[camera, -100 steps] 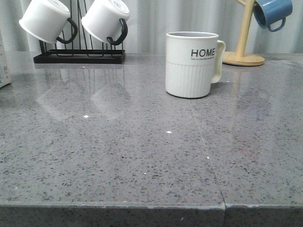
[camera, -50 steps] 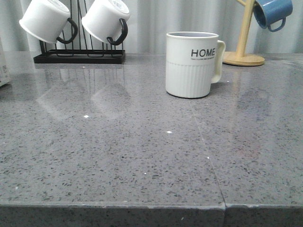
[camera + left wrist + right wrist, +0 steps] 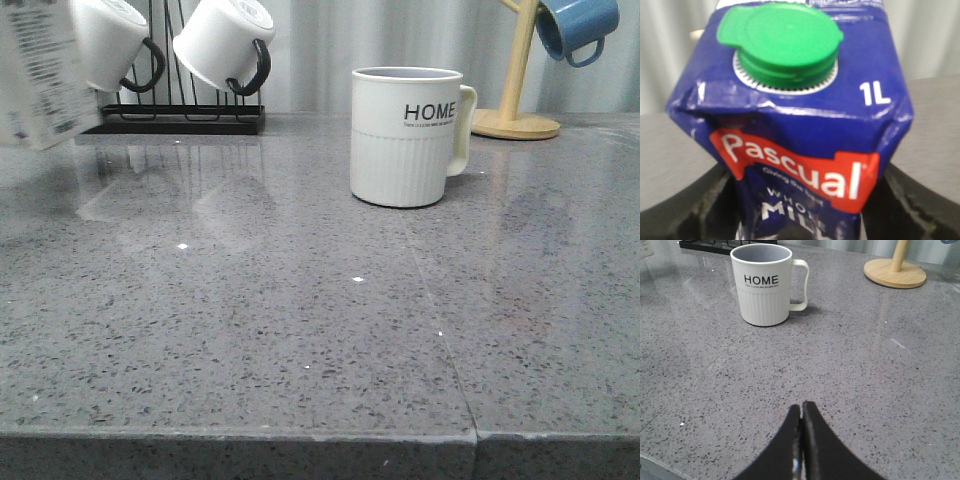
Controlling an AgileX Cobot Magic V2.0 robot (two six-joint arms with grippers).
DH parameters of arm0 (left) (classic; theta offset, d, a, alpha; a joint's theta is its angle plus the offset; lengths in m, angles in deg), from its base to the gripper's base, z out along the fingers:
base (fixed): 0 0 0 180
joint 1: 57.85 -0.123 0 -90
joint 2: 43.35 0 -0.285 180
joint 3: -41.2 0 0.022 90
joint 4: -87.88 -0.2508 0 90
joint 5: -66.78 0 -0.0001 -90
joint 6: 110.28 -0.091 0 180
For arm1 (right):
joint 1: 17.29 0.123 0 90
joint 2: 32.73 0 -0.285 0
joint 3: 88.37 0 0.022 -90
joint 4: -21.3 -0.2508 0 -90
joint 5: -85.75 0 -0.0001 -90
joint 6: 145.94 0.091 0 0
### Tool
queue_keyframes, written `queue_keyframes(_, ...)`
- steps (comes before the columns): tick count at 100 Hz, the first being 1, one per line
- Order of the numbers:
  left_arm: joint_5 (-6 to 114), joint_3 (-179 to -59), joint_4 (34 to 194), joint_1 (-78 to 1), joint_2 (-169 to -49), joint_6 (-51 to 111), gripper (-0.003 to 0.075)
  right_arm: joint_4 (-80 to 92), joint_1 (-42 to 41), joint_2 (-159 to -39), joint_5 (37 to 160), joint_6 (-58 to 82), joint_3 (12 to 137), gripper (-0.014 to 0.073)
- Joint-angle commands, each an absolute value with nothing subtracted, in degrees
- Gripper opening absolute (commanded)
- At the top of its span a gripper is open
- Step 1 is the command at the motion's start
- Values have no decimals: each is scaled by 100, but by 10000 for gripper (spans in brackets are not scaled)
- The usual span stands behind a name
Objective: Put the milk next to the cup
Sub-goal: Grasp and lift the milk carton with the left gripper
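Left wrist view is showing the left gripper (image 3: 790, 232) gripping the tall blue-topped, green-capped milk carton (image 3: 790, 125), carrying it (tilted, airborne, far left) toward the distant white ribbed "HOME" ceramic mug (image 3: 405, 135), needing an upright set-down beside it.

Cup (image 3: 765, 285) upright; right gripper (image 3: 801, 412) closed, empty.

one milk carton (image 3: 38, 75), four mugs (image 3: 407, 137), two racks (image 3: 170, 118)
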State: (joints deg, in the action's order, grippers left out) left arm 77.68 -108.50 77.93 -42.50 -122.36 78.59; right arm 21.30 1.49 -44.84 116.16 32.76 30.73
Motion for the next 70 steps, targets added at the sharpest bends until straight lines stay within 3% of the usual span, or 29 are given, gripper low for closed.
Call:
queue_keyframes(1,8149,-11198,7799,-3805,-12194,7889,178,2130,144,-4534,11201,3277,3217,-66)
queue_keyframes(32,8159,-11953,7964,-2632,-13206,7889,178,2130,144,-4534,11201,3277,3217,-66)
queue_keyframes(70,8221,-12523,8065,-2215,-14055,7889,178,2130,144,-4534,11201,3277,3217,-66)
